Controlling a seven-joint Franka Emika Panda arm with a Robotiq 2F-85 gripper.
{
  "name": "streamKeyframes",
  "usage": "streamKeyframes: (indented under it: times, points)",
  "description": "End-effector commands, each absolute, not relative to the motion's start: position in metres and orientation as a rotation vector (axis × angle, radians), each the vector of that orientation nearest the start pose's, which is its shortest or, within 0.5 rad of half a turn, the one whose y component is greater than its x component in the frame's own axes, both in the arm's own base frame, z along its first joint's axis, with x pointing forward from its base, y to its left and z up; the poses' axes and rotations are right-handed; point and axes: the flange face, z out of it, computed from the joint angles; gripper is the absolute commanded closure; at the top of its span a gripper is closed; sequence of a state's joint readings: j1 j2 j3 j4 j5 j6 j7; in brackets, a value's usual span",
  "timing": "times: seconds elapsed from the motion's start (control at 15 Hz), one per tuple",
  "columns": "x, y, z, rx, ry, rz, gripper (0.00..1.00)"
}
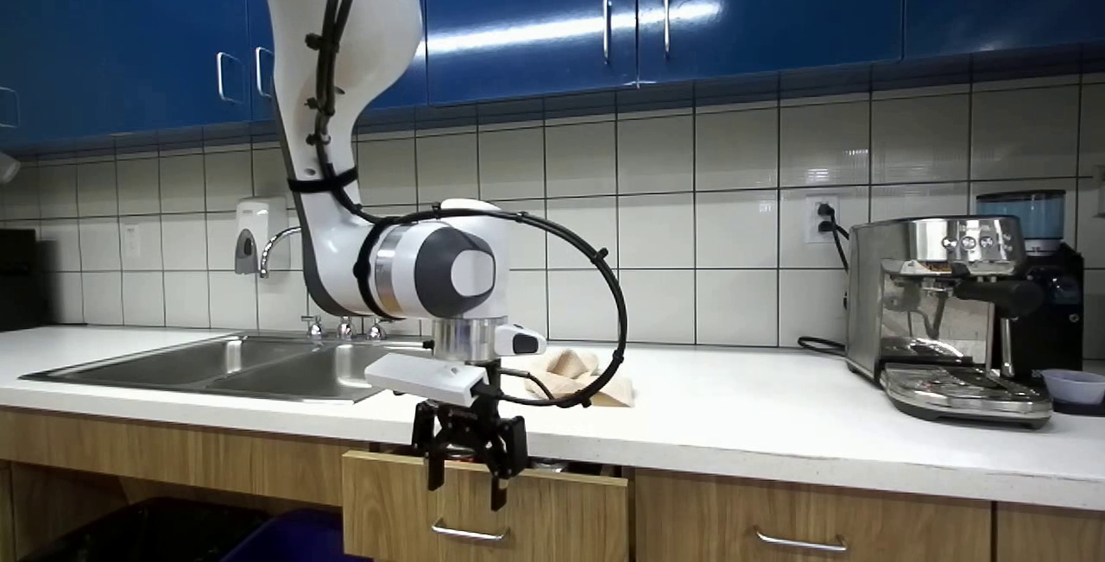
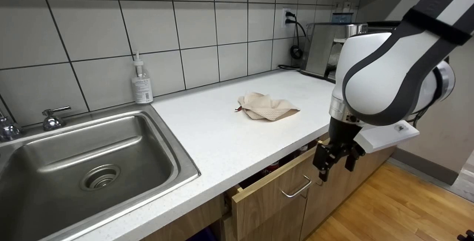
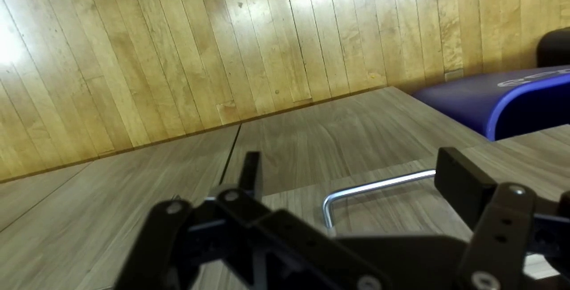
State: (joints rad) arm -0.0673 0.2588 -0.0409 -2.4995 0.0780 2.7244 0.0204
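My gripper [image 1: 466, 495] is open and empty, its fingers pointing down in front of a partly open wooden drawer [image 1: 561, 514]. In an exterior view the gripper [image 2: 336, 173] hangs near the drawer front [image 2: 264, 202], on the side away from the sink. The drawer's silver bar handle [image 1: 469, 533] is nearest the fingers and also shows in an exterior view [image 2: 296, 188]. In the wrist view the handle [image 3: 378, 186] appears between the spread fingertips [image 3: 349, 165], beyond them; one finger hides its right end. Items inside the drawer, one of them red [image 2: 273, 167], are mostly hidden.
A beige cloth [image 2: 266, 107] lies on the white counter [image 2: 207, 137] above the drawer. A steel sink [image 2: 159, 137], a soap bottle [image 2: 142, 87] and a coffee machine [image 1: 941, 312] stand along it. A blue bin [image 3: 463, 96] is below. Blue cabinets [image 1: 527, 18] hang overhead.
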Motion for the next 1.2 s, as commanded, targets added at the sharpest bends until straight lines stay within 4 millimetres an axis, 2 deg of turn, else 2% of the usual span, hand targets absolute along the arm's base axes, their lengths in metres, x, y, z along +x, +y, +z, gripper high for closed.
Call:
streamKeyframes:
  times: [0.0,0.47,1.13]
  points:
    - [0.445,-0.060,0.208,-3.100,0.277,0.106,0.00]
    - [0.431,-0.071,0.244,-3.116,0.264,0.215,0.00]
    - [0.421,-0.073,0.297,-3.163,0.213,0.100,0.00]
